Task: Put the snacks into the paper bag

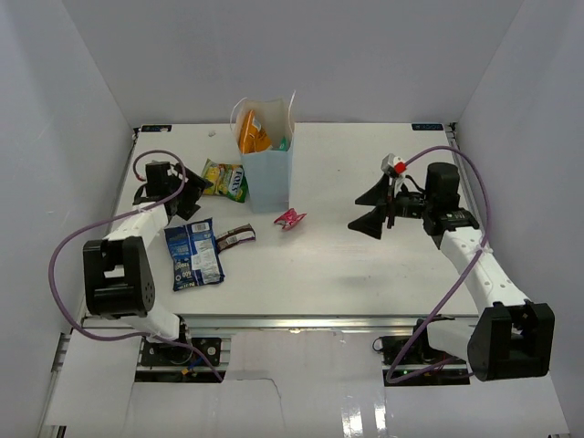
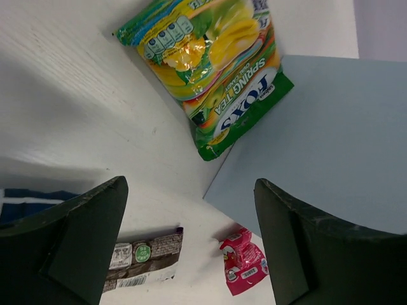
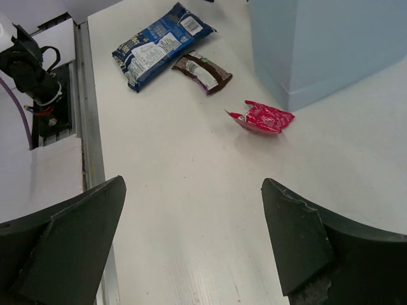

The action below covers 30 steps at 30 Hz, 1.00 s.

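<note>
The light-blue paper bag (image 1: 270, 175) stands upright at the back middle, with an orange chip bag (image 1: 252, 133) and a teal pouch (image 1: 284, 143) showing at its open top. A yellow-green pouch (image 1: 225, 180) lies against its left side. A blue pouch (image 1: 192, 254), a dark brown bar (image 1: 235, 237) and a red-pink wrapper (image 1: 290, 218) lie on the table. My left gripper (image 1: 195, 196) stands open just left of the yellow-green pouch (image 2: 213, 63), holding nothing. My right gripper (image 1: 366, 210) stands open and empty to the right of the wrapper (image 3: 262, 117).
The table's (image 1: 347, 265) walls close in on the left, back and right. In the right wrist view the blue pouch (image 3: 159, 44) and brown bar (image 3: 203, 71) lie beyond the wrapper, beside the paper bag (image 3: 324, 44). The left arm's base (image 3: 25, 63) sits by the rail.
</note>
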Available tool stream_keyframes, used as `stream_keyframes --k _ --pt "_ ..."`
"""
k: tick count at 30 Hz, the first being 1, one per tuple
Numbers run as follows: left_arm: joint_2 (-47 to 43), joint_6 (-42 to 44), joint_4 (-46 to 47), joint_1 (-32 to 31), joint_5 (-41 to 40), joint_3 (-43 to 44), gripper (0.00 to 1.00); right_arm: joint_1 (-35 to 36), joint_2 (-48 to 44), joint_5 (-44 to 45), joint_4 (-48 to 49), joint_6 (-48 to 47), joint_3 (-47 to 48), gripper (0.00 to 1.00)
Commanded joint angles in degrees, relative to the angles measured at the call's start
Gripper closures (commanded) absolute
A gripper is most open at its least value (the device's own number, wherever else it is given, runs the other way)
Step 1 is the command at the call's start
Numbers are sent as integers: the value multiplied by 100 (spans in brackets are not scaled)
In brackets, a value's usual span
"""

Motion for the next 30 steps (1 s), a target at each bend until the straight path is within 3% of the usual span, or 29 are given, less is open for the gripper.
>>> stream_keyframes --k 1,16,23,29,30 --pt "444 -349 565 -36 729 293 10 -299 -170 -810 -169 -416 69 7" --pt "2078 -402 1233 -28 755 908 15 -396 23 -854 -256 -513 42 7" --pt "2396 -148 1250 -27 491 1155 17 -396 146 -819 -212 -504 25 7" --pt "2633 -51 1435 8 509 1146 35 -405 173 -740 -186 -469 7 7" --pt "2668 -33 1505 16 509 1146 42 -414 164 -731 -169 -452 -2 7"
